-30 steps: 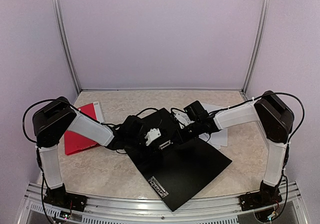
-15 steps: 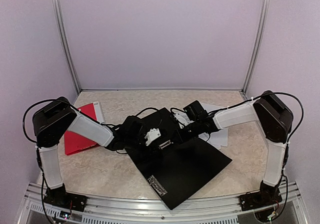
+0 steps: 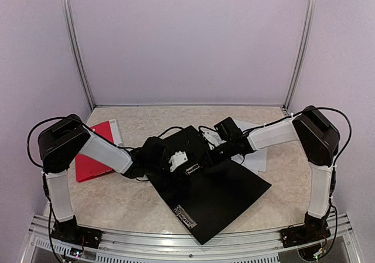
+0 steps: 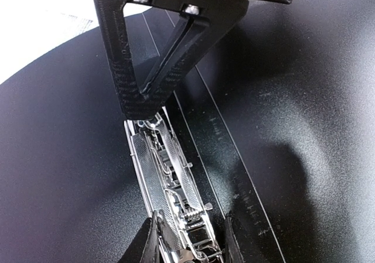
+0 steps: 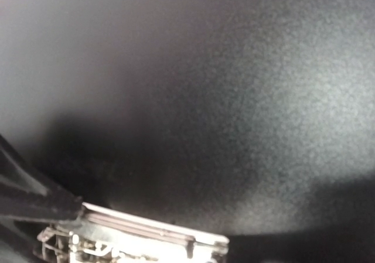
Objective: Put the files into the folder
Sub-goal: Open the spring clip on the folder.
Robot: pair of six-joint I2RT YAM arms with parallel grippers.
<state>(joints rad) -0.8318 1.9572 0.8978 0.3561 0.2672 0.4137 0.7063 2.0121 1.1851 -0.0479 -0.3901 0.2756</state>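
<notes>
The black folder lies open on the table with its metal clip along the spine. My left gripper straddles the near end of that clip; its fingers sit tight against both sides of it. My right gripper is shut, and its tip presses down on the clip's far end. In the right wrist view I see only the folder's black inside and the bright clip. The files, white sheets, lie on the table beyond the folder's right edge, partly under the right arm.
A red folder with a white sheet beside it lies at the left. Cables trail over the folder's far corner. Metal posts and lilac walls close in the back and sides.
My left jaws have narrowed around the clip. Both arms have stayed almost where they were over the folder's spine.
</notes>
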